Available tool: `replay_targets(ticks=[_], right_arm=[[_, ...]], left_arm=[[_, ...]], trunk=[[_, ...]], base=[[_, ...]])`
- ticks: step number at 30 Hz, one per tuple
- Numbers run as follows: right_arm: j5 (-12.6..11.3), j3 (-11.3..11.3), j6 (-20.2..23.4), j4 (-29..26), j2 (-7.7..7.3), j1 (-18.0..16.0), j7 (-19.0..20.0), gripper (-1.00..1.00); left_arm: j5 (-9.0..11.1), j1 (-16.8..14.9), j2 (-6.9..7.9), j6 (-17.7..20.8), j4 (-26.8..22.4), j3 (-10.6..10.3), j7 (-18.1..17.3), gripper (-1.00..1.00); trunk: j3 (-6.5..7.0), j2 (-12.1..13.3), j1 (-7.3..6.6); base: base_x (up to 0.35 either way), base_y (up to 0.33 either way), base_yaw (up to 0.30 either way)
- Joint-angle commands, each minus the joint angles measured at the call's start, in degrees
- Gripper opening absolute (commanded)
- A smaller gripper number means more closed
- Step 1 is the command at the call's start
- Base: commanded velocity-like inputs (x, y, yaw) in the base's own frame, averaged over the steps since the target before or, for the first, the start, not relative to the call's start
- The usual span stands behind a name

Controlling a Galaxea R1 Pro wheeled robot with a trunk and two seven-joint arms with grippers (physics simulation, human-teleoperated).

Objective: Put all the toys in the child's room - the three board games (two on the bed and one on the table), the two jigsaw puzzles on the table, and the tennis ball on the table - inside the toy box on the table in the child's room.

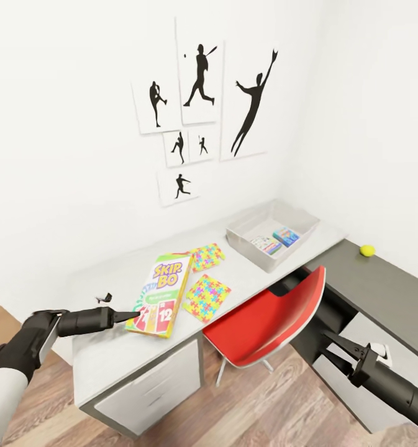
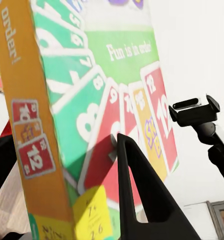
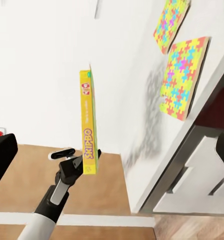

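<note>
- Your right gripper [image 1: 331,349] hangs nearest you, low beside the red chair [image 1: 268,323], its fingers spread apart and holding nothing.
- Your left gripper [image 1: 129,315] is clamped on the near end of the Skip-Bo board game [image 1: 162,293]; in the left wrist view one dark finger [image 2: 141,195] lies across the printed cards on the box face [image 2: 107,125]. The right wrist view shows the box [image 3: 88,122] held edge-on, clear of the table top.
- Just past the box, the two jigsaw puzzles lie flat on the table [image 1: 109,354]: one [image 1: 206,297] beside the box near the table edge, the other [image 1: 204,256] farther back.
- Farther along the table stands the toy box [image 1: 271,233], with a small blue board game [image 1: 286,236] and a white one [image 1: 266,244] inside it.
- The tennis ball [image 1: 367,250] sits on the lower dark shelf unit [image 1: 370,285], beyond the toy box.
- Black sports silhouette pictures [image 1: 199,99] hang on the white wall behind.
</note>
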Motion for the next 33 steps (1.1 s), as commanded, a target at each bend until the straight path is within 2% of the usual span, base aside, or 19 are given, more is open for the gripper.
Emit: replay_targets(ticks=[1,8,11,15,16,23,33], right_arm=[[0.1,-0.1,0.2,0.0,-0.01,0.0,0.1,1.00],[0.8,-0.1,0.2,0.0,0.01,0.0,0.1,1.00],[4.4,-0.7,0.2,-0.1,0.19,0.0,0.3,1.00],[6.5,-1.7,0.2,-0.3,0.42,0.0,1.9,1.00],[7.2,-2.0,0.1,-0.4,0.49,0.0,3.8,1.00],[7.4,-2.0,-0.1,-0.2,0.59,-0.1,4.4,1.00],[7.4,-2.0,-0.2,-0.2,0.60,-0.1,4.5,1.00]], left_arm=[[0.0,0.0,0.08,0.6,0.0,0.0,-0.2,-1.00],[0.1,-0.1,0.66,0.6,0.0,0.0,-0.4,-1.00],[0.1,-0.1,0.75,0.6,0.0,0.0,-0.4,-1.00],[0.1,-0.1,1.04,0.6,0.0,0.0,-0.4,-1.00],[0.1,-0.1,1.25,0.6,0.0,0.0,-0.4,-1.00],[0.1,-0.1,1.44,0.5,0.0,0.0,-0.4,-1.00],[0.2,-0.1,1.43,0.6,0.0,0.0,-0.5,-1.00]], trunk=[[-0.02,-0.1,0.04],[0.46,-0.1,0.04],[0.67,-0.1,0.04],[0.86,-0.1,0.04],[0.87,-0.1,0.04],[0.94,-0.1,0.04],[1.78,-0.1,0.04]], base=[[0.000,0.000,-0.224],[0.000,0.000,-0.223],[0.000,0.000,-0.223],[0.000,0.000,-0.161],[0.000,0.000,-0.019],[0.000,0.000,-0.006],[0.000,0.000,0.000]])
